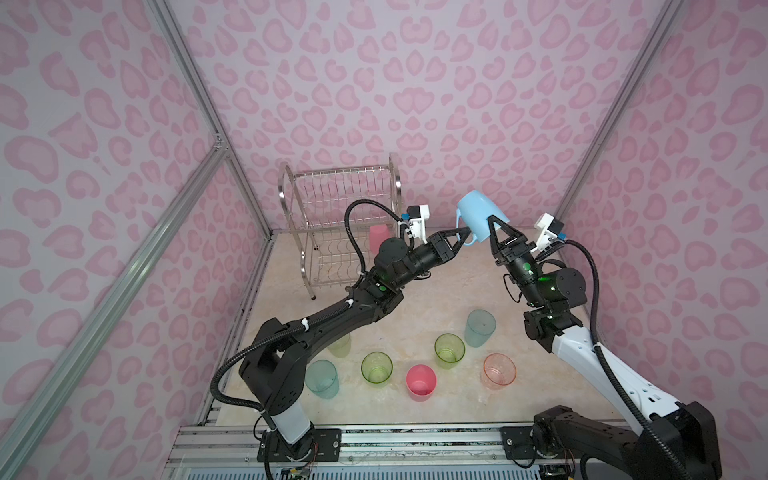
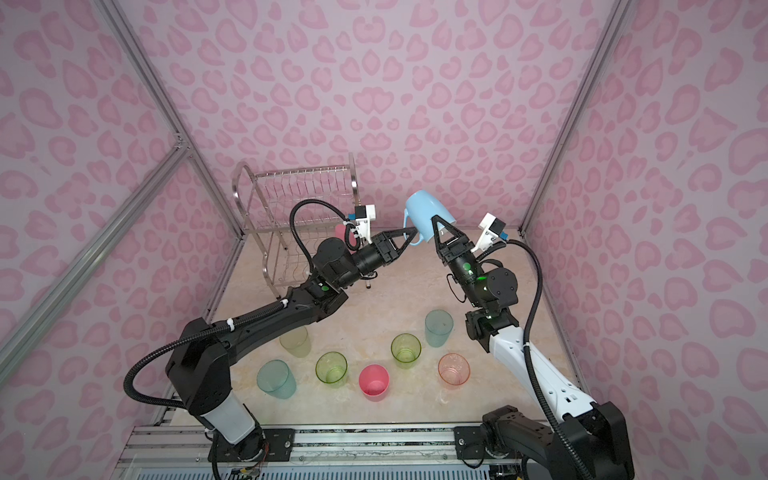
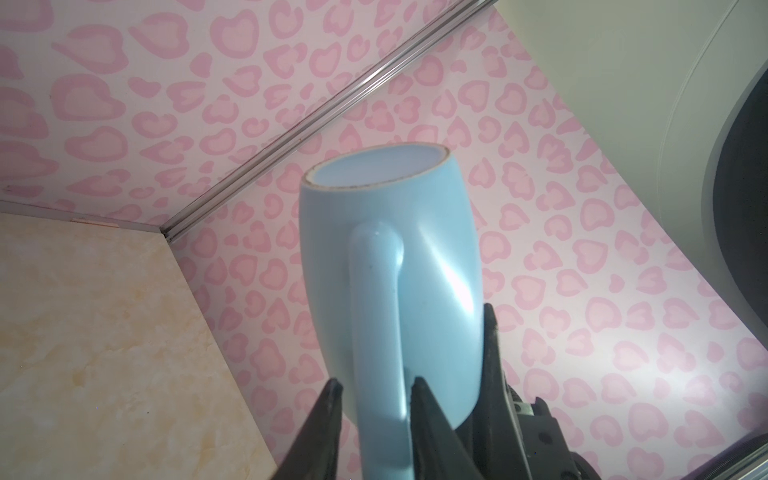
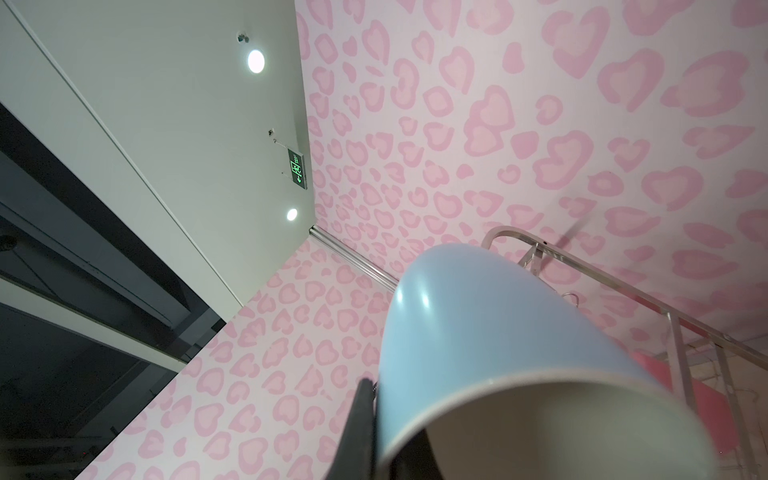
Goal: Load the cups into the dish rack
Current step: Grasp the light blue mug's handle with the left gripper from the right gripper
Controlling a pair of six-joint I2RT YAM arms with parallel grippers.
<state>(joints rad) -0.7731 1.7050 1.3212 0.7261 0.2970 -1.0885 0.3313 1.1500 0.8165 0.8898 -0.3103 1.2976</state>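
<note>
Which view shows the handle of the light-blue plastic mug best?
The left wrist view: the handle of the light-blue plastic mug faces the camera full length, straddled by the left claw. Both top views show it small, side-on. The right wrist view shows only the mug's wall and rim.

There are three translucent green plastic tumblers (image 1: pixel 376 368) (image 1: pixel 449 351) (image 1: pixel 340 347), two translucent teal plastic tumblers (image 1: pixel 322 378) (image 1: pixel 480 328), two opaque pink plastic tumblers (image 1: pixel 421 382) (image 1: pixel 379 237), one clear peach plastic tumbler (image 1: pixel 498 370) and one light-blue handled mug (image 1: pixel 476 218). There is one two-tier chrome wire dish rack (image 1: pixel 332 195), and there are two robot arms (image 1: pixel 332 320) (image 1: pixel 582 353).
</note>
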